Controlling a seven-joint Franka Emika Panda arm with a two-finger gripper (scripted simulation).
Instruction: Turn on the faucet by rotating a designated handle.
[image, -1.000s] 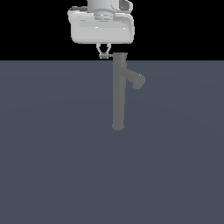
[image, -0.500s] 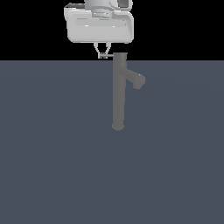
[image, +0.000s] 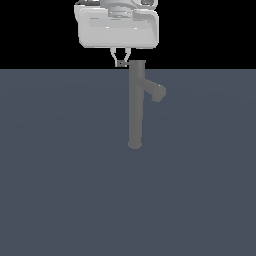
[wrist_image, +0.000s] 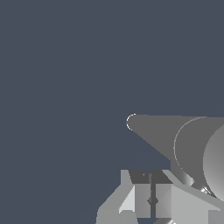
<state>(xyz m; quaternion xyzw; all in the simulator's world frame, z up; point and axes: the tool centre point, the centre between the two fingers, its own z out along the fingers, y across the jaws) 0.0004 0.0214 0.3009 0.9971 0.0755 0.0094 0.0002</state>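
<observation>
The faucet (image: 135, 105) is a tall dull-grey column with a thick spout stub (image: 156, 92) angled toward the exterior view's right. My gripper (image: 120, 62) hangs under the white hand (image: 118, 27), level with the faucet's top cap on its left side in the exterior view. The fingers come together to a point, and the jaws look shut. The handle (image: 124, 64) shows only as a small light bit between the fingertips and the cap. In the wrist view the column (wrist_image: 166, 135) is seen from above. A light-grey handle rod (wrist_image: 192, 199) runs from the cap to the fingers (wrist_image: 133, 199). I cannot tell whether they touch.
A flat dark blue-grey floor (image: 60, 175) spreads all around the faucet's base. Behind it the background is black. Nothing else stands in view.
The hand shifted very slightly sideways and back at the faucet's top. The faucet and spout look unchanged.
</observation>
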